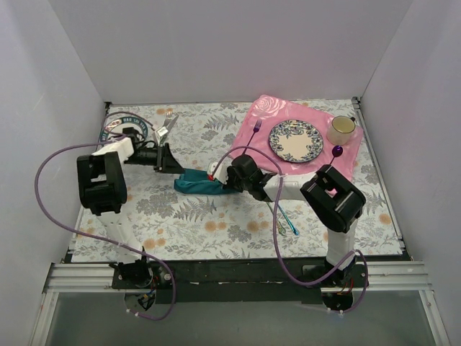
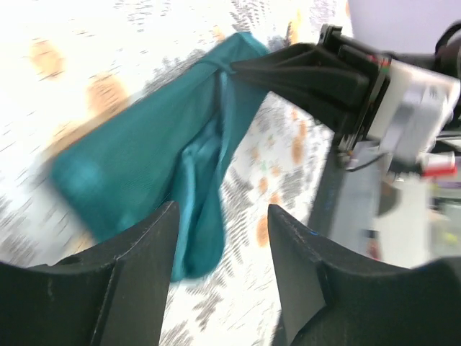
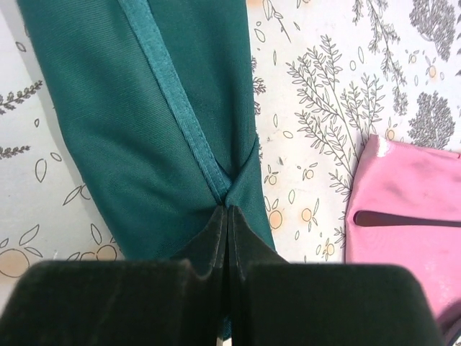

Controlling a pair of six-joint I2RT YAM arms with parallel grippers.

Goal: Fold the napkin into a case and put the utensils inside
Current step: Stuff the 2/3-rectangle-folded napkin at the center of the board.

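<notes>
Folding is underway: the teal napkin [image 1: 200,184], bunched into a narrow strip, is pinched at its hem by the right gripper [image 3: 227,220], whose jaws are pressed together on the cloth, while the left gripper [image 2: 220,245] hovers with jaws spread over its other end (the utensils [image 1: 291,225] lie nearby, not yet inside), so the left probably needs to grasp next.

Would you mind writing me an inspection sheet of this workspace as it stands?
Surface: floral tablecloth, flat.
Job's things: teal napkin folded into a narrow strip, mid-table; two utensils, one blue and one green, lie bare beside the right arm, not inside.
Clutter: pink placemat carrying plate, mug, purple fork and purple spoon; patterned dish with cutlery at far left.
Grippers: left gripper open over one end of the napkin; right gripper shut on the other end.
Cables: purple cables loop off both arms, clear of the napkin.
Surroundings: plain white walls.
</notes>
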